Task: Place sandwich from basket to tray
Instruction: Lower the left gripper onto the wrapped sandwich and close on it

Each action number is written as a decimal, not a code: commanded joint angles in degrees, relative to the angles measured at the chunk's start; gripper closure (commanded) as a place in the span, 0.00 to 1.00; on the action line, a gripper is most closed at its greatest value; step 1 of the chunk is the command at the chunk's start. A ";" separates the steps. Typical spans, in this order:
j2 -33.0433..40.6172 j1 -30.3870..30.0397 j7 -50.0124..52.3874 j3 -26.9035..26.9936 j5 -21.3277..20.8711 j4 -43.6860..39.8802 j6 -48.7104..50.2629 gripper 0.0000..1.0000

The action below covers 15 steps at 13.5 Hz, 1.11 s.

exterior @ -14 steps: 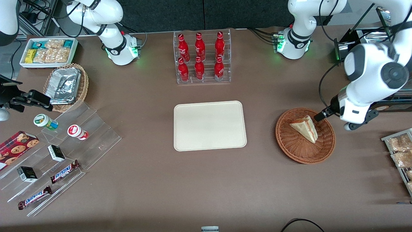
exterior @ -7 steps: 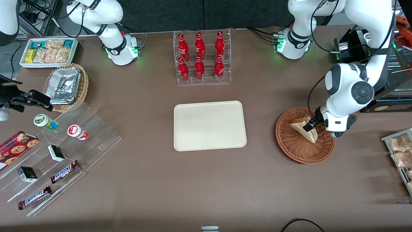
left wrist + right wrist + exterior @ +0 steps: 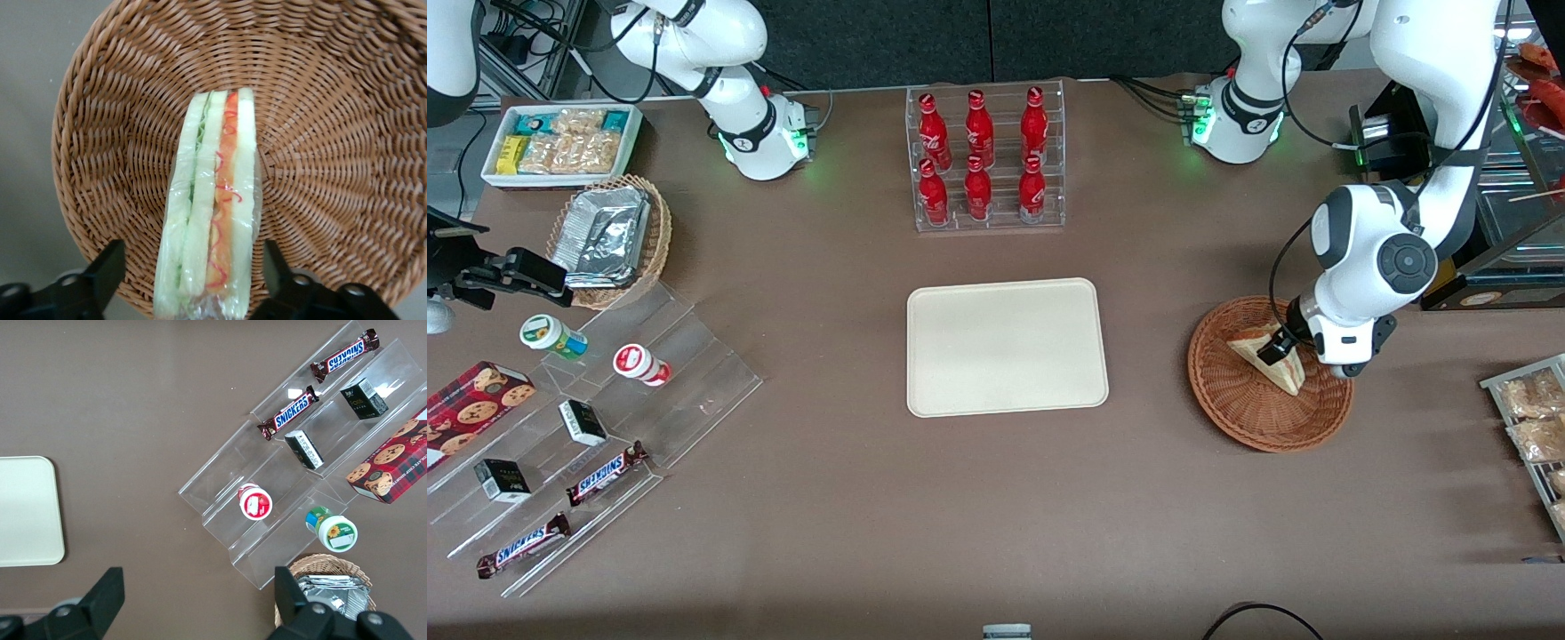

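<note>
The sandwich (image 3: 1272, 360), a wrapped white-bread wedge with orange and green filling, lies in the reddish-brown wicker basket (image 3: 1232, 400) toward the working arm's end of the table. My left gripper (image 3: 1276, 348) hangs just over the sandwich. In the left wrist view the gripper (image 3: 193, 277) is open, one black finger (image 3: 100, 273) on each side of the sandwich (image 3: 213, 213), with a gap to the wrapper on both sides. The basket (image 3: 333, 167) fills that view. The cream-beige tray (image 3: 1007, 347) lies flat at the table's middle and holds nothing.
A clear rack of red bottles (image 3: 983, 160) stands farther from the front camera than the tray. A wire rack of snack packets (image 3: 1529, 427) lies beside the basket at the table's edge. A black stand (image 3: 1392, 133) sits near the arm's base.
My left gripper has come down over the basket, so its fingers now straddle the sandwich. The sandwich and basket have not moved.
</note>
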<state>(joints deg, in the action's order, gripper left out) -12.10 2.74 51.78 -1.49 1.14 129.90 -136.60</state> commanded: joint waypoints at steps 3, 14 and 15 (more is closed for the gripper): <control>-2.05 0.78 6.93 -0.79 -0.35 -0.09 -2.01 0.80; -2.49 8.41 3.16 -0.97 -1.23 -23.20 23.31 1.00; -2.66 10.34 0.36 -1.06 -0.97 -23.90 23.39 1.00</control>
<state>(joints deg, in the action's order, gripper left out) -13.59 10.12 55.27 -2.74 0.85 108.24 -114.47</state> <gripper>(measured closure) 0.841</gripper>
